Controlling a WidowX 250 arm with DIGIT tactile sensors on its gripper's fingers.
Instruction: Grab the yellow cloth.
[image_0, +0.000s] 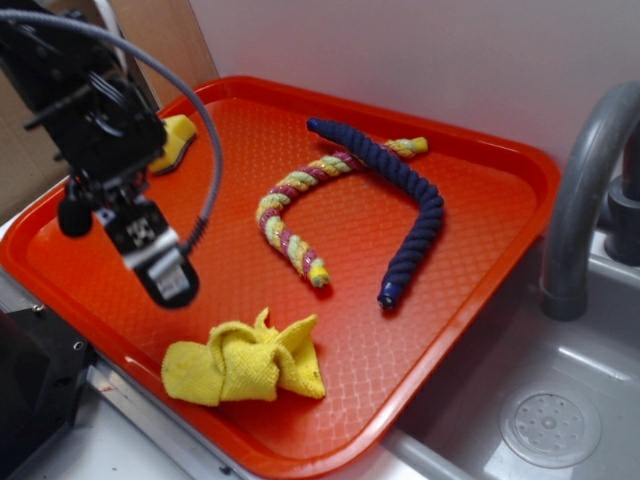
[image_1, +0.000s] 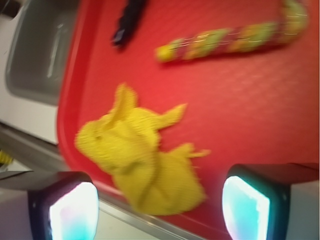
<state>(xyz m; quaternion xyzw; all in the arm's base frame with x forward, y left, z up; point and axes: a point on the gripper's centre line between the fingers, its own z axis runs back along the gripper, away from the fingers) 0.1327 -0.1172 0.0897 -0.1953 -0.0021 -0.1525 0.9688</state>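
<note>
Crumpled bright yellow terry cloth (image_0: 245, 362) (image_1: 142, 160) lies near the front rim of the red plastic tray (image_0: 470, 210) (image_1: 240, 125); the black gripper (image_0: 150, 255) (image_1: 160, 207) hovers above it, fingers spread, empty.

- I'm working at a kitchen-style sink counter.
- A grey faucet (image_0: 585, 190) arches over the steel sink basin (image_0: 560, 400) (drain visible) beside my red tray's (image_0: 500, 190) right edge.

yellow cloth (image_0: 245, 362), crumpled, pointed corners up, near tray's front edge
</note>
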